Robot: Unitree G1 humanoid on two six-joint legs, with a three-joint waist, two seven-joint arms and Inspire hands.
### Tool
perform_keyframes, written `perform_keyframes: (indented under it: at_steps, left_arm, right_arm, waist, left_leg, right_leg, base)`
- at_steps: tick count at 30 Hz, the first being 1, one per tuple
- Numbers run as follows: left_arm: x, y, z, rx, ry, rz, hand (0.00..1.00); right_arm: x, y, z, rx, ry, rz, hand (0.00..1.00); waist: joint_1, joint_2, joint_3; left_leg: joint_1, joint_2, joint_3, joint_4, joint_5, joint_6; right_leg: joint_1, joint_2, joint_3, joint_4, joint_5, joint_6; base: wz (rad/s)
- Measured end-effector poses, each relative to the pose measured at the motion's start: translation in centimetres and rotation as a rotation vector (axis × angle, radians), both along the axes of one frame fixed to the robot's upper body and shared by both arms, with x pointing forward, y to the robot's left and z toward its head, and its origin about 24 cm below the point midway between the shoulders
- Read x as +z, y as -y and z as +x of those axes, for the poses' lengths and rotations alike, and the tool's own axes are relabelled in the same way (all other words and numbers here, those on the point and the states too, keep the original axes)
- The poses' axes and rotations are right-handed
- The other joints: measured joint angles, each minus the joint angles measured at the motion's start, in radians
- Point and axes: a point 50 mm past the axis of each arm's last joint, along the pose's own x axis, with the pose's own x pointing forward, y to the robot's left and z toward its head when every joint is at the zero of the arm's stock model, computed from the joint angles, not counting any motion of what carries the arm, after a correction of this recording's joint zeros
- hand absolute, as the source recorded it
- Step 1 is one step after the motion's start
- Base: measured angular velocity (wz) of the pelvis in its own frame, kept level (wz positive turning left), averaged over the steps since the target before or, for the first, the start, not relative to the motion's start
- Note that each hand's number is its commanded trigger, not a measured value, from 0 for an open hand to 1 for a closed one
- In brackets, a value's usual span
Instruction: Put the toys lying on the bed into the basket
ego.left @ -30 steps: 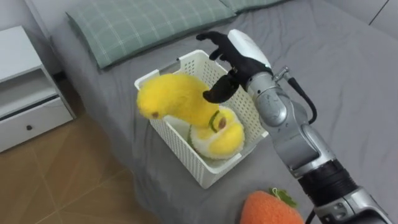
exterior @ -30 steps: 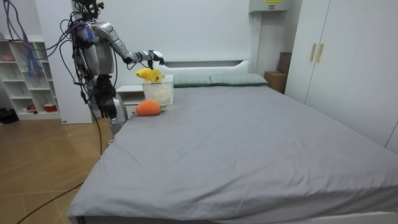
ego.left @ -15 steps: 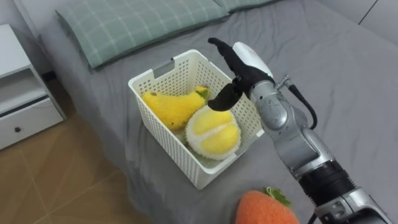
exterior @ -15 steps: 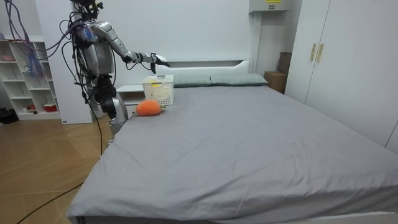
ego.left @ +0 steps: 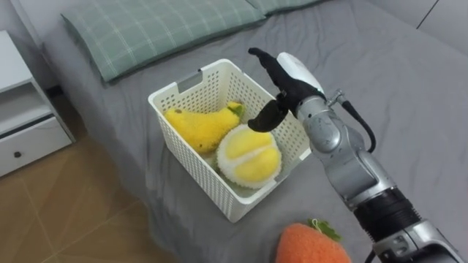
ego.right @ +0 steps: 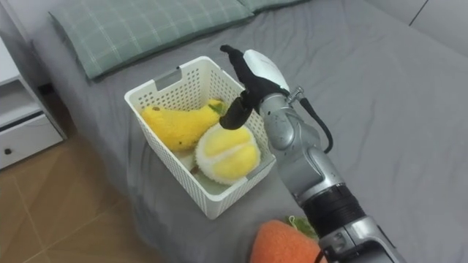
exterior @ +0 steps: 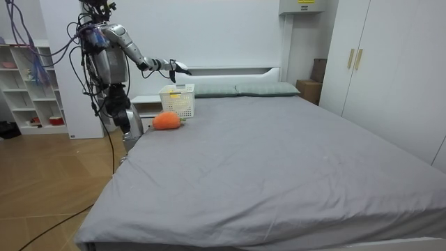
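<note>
Pillow (ego.left: 157,29) behind basket (ego.left: 183,82); orange toy (ego.left: 311,245) beside; right hand (ego.left: 289,77) above.

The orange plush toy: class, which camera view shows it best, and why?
The room view: the orange plush toy lies whole on the grey bed, just in front of the white basket. Both eye views cut it off at their lower edge, though its green leaves are clearer there.

The basket (ego.left: 196,172) is moulded plastic, the toys (ego.left: 248,157) fuzzy plush, the bedsheet (ego.left: 409,88) matt cloth.
</note>
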Motion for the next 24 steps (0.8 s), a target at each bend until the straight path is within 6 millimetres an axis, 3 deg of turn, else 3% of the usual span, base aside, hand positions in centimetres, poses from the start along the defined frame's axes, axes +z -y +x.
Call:
perform_keyframes:
  at_steps: [6, 12, 14, 18, 20, 24]
  left_arm:
    - [-0.1, 0.0, -0.3, 0.002, -0.002, -0.001, 0.00]
    - [-0.2, 0.3, -0.7, 0.022, -0.004, -0.013, 0.00]
    - [-0.3, 0.4, -1.2, 0.025, -0.012, -0.015, 0.00]
    - [-0.4, 0.3, -1.8, 0.034, -0.021, -0.009, 0.00]
    - [-0.4, 0.1, -2.2, 0.040, -0.022, -0.001, 0.00]
    - [-0.4, 0.1, -2.2, 0.063, -0.002, -0.008, 0.00]
  right_arm:
    - [-0.6, 0.4, 0.1, -0.014, -0.040, 0.038, 0.00]
    - [-0.1, 1.6, 0.4, -0.077, -0.043, 0.182, 0.00]
    - [0.1, 2.1, 0.5, -0.111, -0.038, 0.254, 0.00]
    - [-0.2, 2.9, 0.2, -0.150, -0.041, 0.372, 0.00]
    - [-1.1, 3.3, -0.5, -0.158, -0.057, 0.410, 0.00]
    - [-3.0, 4.3, -2.3, -0.196, -0.095, 0.424, 0.00]
  waist:
    - [-0.002, 0.006, 0.0028]
    - [-0.040, 0.012, 0.0038]
    - [-0.066, 0.026, 0.0010]
    - [-0.107, 0.034, -0.0045]
    - [-0.149, 0.037, -0.0105]
    - [-0.173, 0.045, -0.0138]
  left_leg:
    - [0.003, 0.007, 0.021, -0.003, -0.001, 0.001]
    - [0.011, 0.010, 0.046, 0.002, -0.003, 0.005]
    - [0.016, 0.011, 0.060, 0.001, -0.007, 0.009]
    - [0.043, 0.021, 0.102, -0.010, -0.009, 0.013]
    - [0.055, 0.028, 0.132, -0.016, -0.013, 0.017]
    - [0.070, 0.045, 0.189, -0.034, -0.019, 0.019]
  right_leg:
    - [-0.010, 0.003, 0.031, 0.005, 0.000, 0.000]
    - [-0.012, 0.001, 0.069, 0.014, 0.000, 0.000]
    - [-0.012, 0.000, 0.085, 0.016, 0.000, 0.000]
    - [-0.010, 0.001, 0.116, 0.016, 0.003, 0.001]
    - [-0.011, 0.002, 0.134, 0.017, 0.003, 0.001]
    - [-0.022, 0.008, 0.193, 0.020, 0.008, 0.001]
  base:
    - [-0.09]
    - [-0.11]
    - [-0.21]
    - [-0.30]
    - [-0.29]
    - [-0.49]
